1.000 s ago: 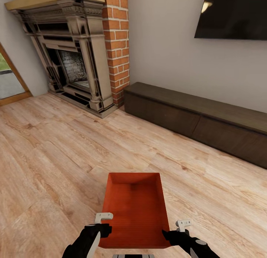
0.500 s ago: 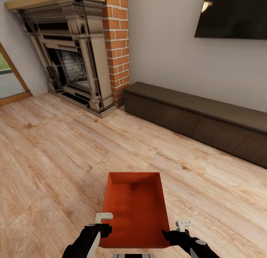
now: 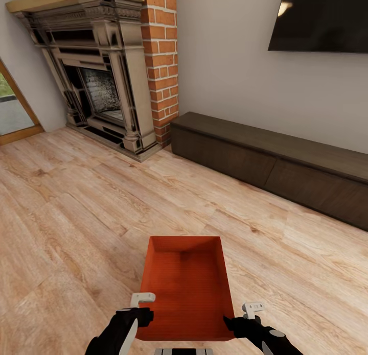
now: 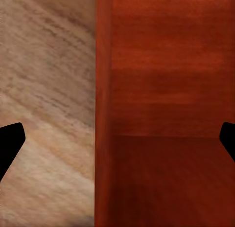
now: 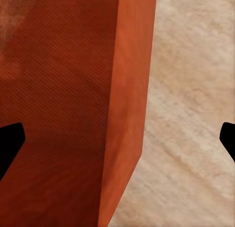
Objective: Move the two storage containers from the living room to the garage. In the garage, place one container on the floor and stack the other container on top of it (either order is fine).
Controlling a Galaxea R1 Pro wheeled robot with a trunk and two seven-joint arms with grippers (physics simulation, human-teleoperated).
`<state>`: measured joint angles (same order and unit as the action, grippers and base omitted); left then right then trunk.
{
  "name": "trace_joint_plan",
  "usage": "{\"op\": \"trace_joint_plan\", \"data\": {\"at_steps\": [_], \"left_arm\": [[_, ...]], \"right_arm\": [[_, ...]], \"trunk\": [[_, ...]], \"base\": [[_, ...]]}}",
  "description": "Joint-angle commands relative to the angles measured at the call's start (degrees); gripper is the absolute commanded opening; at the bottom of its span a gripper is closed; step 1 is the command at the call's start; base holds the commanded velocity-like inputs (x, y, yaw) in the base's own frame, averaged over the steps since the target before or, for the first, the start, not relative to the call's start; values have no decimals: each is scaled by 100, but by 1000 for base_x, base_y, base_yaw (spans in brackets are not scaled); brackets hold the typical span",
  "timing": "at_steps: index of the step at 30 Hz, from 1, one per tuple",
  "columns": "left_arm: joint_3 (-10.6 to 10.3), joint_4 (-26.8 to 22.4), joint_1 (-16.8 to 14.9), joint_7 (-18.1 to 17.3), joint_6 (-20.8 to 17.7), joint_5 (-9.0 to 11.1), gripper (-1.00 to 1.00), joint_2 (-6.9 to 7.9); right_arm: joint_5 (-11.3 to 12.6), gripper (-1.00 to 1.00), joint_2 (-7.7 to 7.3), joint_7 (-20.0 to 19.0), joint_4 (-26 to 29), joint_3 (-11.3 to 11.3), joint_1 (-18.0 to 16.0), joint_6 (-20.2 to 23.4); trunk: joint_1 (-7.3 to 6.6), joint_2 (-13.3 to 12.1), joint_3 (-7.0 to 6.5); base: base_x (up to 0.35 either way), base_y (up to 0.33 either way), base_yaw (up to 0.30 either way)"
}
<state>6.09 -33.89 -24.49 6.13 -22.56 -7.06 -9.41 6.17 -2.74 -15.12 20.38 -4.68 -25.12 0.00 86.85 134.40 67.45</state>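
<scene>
Straddling the side walls of the orange-red lidless rectangular storage container [image 3: 186, 286] at lower centre, left gripper [image 3: 137, 310] and right gripper [image 3: 240, 316] spread wide; grey fireplace [image 3: 97, 74] upper left, dark cabinet [image 3: 271, 163] right.

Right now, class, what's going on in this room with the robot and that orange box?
The robot stands in a living room with a fireplace, a wall TV and a long dark cabinet. One open orange-red box sits just in front of it over the wood floor. The left gripper straddles the box's left wall and the right gripper its right wall, fingers spread wide, not clamped. Whether the box is lifted is unclear.
</scene>
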Motion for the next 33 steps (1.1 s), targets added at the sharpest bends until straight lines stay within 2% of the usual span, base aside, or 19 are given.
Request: {"op": "trace_joint_plan", "data": {"at_steps": [1, 33], "left_arm": [[33, -11, -2, -15, -29, -59, 100, -3], [33, 39, 0, -41, -92, -76, 100, 11]], "right_arm": [[60, 100, -7, 0, 1, -45, -2, 0], [60, 100, -7, 0, 1, -45, -2, 0]], "trunk": [[-1, 2, 4], [-1, 2, 4]], "base": [[0, 0, 0], [0, 0, 0]]}}
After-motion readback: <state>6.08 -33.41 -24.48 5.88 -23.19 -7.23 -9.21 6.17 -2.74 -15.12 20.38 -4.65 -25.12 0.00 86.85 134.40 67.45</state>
